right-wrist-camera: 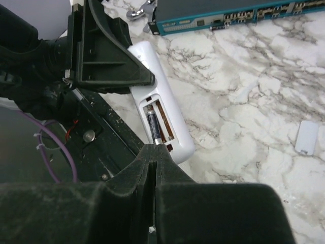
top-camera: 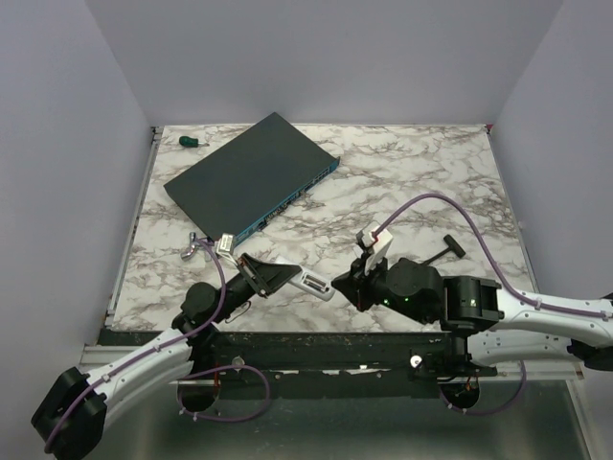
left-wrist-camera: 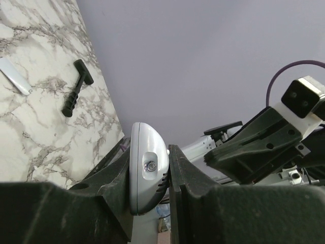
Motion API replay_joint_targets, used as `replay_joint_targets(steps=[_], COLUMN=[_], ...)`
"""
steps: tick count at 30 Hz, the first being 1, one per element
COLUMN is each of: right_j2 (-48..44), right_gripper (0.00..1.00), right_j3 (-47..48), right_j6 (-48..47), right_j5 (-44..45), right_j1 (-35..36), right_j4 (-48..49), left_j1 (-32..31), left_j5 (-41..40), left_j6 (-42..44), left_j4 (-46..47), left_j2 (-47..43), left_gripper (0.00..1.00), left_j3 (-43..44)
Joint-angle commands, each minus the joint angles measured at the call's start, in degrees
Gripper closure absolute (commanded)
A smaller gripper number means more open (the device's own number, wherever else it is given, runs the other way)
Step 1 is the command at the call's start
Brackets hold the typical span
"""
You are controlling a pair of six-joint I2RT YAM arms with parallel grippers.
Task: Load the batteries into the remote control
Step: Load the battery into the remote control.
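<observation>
White plastic sat clamped in the left gripper [top-camera: 291, 280]: the remote control [right-wrist-camera: 167, 109], pinched by its long sides between the two black fingers. It was held close to the near edge of the tabletop, a little left of the middle. Its back faced up with the battery bay uncovered. One battery [right-wrist-camera: 154, 127] lay in the bay, and a brown-lined slot showed beside it.

The right gripper [right-wrist-camera: 153, 151] faced the remote end-on with its fingers pressed flat together. Nothing showed between them, and their tips were just short of the remote's end.

Farther out, a flat white panel [right-wrist-camera: 307, 137] lay on the marble, near a black T-handled tool [top-camera: 442, 254] right of the middle and towards the near edge. A large dark network box [top-camera: 254, 177] lay at an angle towards the far left corner. A small metal piece [top-camera: 191, 249] lay off the box's near corner. A green-handled screwdriver [top-camera: 192, 141] rested in the far left corner itself.
</observation>
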Motion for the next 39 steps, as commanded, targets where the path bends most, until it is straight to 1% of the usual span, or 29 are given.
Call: replay_joint_targets(steps=[1,4,9,18,39], right_j2=[0.6,0.2,0.1,1.2,2.3], right_gripper=[0.96,0.99,0.99,0.99,0.99], right_j3=[-2.9,-4.4,-5.6,-6.2,-6.9], right_j6=[5.4,6.5,6.9,6.8,6.4], right_j5=[-1.9,-1.7,-2.3,-2.4,-0.8], right_j1=[-0.3,-0.3,-0.3,-0.3,-0.3], right_j4=[0.0,1.8,4.3,5.9,6.1], left_j1=[-0.3,-0.3,-0.3,-0.3,-0.3], left_j5=[-2.7,-3.3,-3.9,-4.0,-3.8], left_j6=[-1.8,-2.3,-2.3,-2.5,-2.6], left_j4=[-2.6,-4.3,-6.6,-6.2,-5.5], left_j2=[-2.3,-3.8,-5.7,-5.4,-5.1], left_gripper=[1.00,1.00,1.00,1.00,1.00], left_j3=[1.4,1.4,1.2,1.0,1.1])
